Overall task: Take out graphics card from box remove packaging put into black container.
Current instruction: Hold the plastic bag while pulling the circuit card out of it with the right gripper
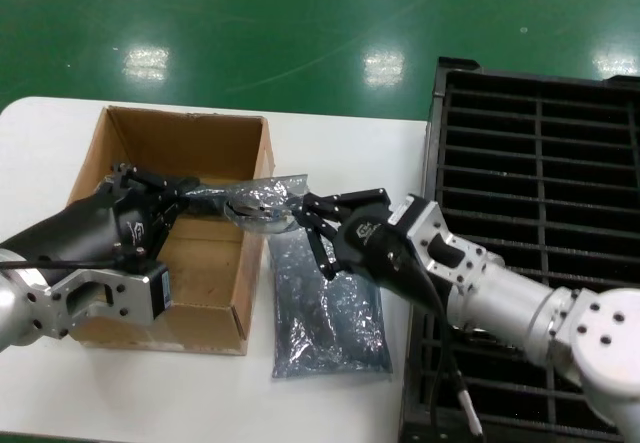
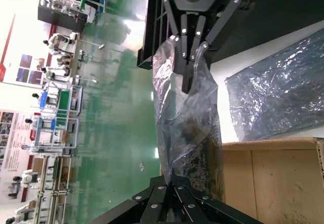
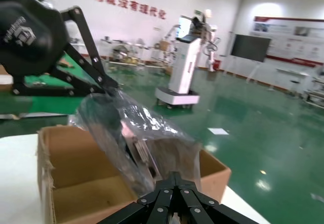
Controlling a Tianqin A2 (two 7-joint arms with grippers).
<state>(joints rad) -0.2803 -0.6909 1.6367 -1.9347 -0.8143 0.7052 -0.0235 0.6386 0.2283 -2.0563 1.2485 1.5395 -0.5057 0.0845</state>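
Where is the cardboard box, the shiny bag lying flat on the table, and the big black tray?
cardboard box [image 1: 215, 278], head view, on its bare inside floor.
flat bag [image 1: 325, 328], head view, middle of its crinkled surface.
black tray [image 1: 540, 143], head view, on a rib between slots.

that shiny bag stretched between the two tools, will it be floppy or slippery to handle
The bag looks floppy: it crinkles and sags between the left tool and right tool. Its glossy film probably slips easily. The card inside likely stiffens it somewhat.
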